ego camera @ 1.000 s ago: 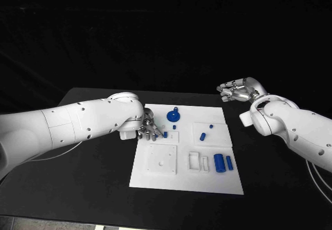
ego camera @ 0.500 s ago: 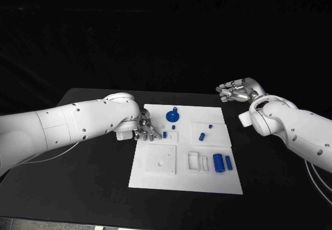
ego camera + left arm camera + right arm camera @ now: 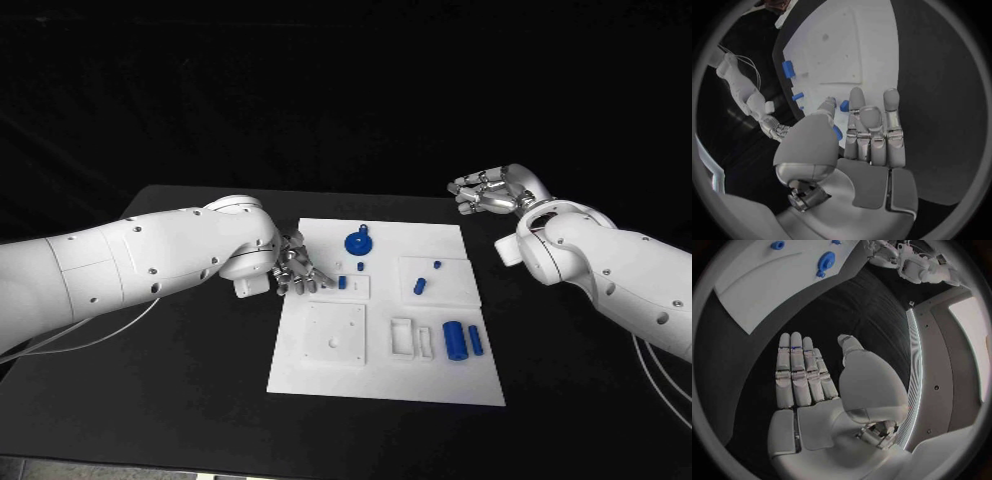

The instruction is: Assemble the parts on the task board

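While both hands hang open, seven blue parts point(image 3: 456, 338) dot the task board point(image 3: 433, 385).

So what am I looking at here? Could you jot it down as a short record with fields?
surface: black table
board: white plate, mid-table
parts: blue pieces on the board, among them a round one and a cylinder
left hand: open, fingers at the board's left edge near a small blue piece
right hand: open, raised off the board, holds nothing
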